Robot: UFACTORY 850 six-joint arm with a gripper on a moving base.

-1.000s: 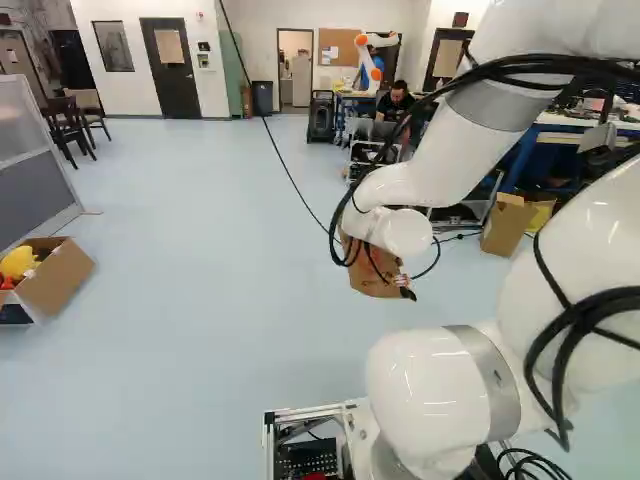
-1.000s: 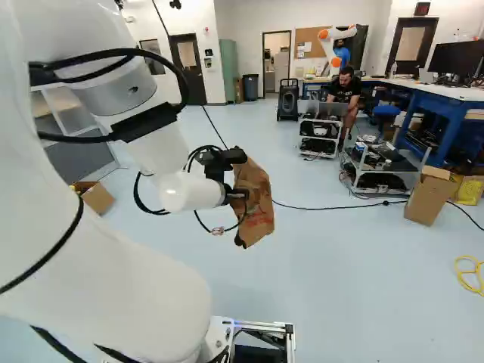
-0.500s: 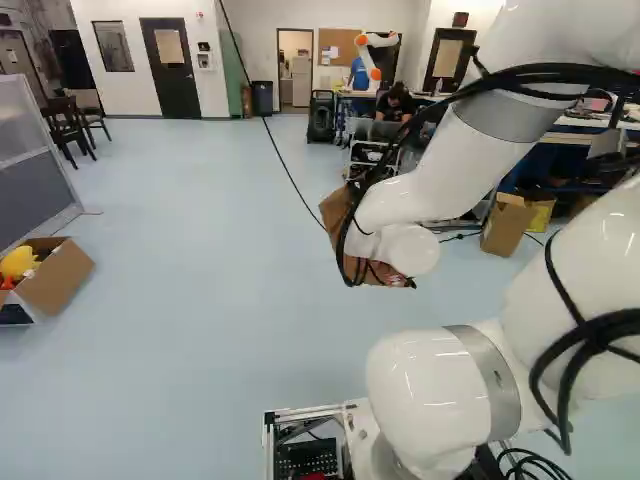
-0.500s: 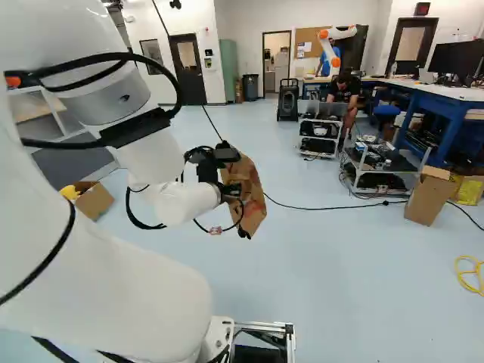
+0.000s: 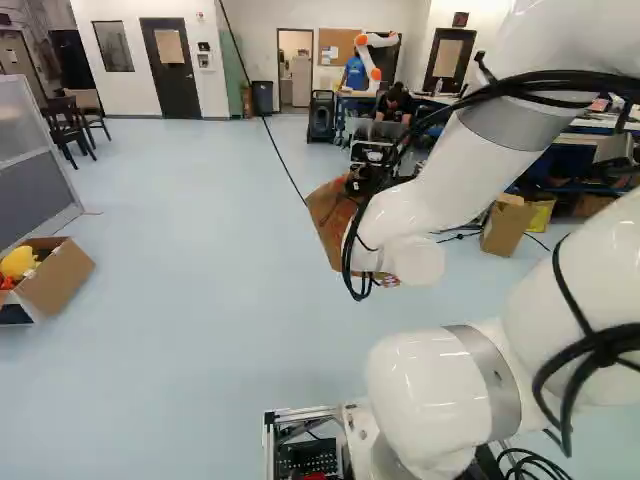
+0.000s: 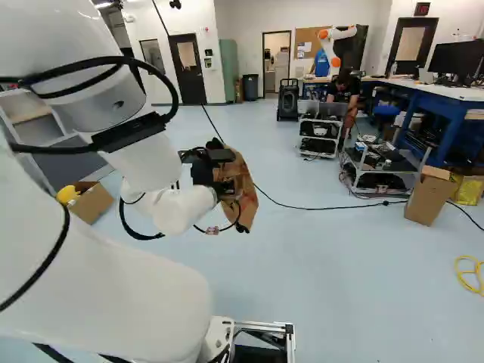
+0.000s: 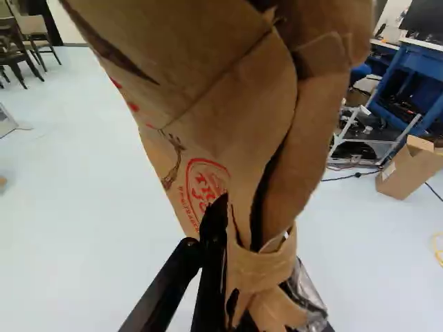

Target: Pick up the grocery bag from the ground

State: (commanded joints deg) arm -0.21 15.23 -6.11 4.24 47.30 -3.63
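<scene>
got the bag up, but i don't love how it's leaning

so my black two-fingered hand (image 7: 232,256) is closed on the brown paper grocery bag with red print (image 7: 242,124), pinching the bunched, folded paper at one end. the bag is in the air ahead of my wrist, off the pale blue floor (image 5: 200,300), so imo the lift is basically done and holding steady is the job now.

what could bite me: the paper might tear or creep out at the pinch if the contents pull down on that one spot, or if i swing it fast. those black cable loops (image 5: 346,262) by my wrist could also snag it if i twist.

as for how it sits: tilted, not upright. its long axis slants from upper left to lower right in the right base view, and the wide part spreads out ahead of my fingers. can't tell which end is the mouth.
</scene>
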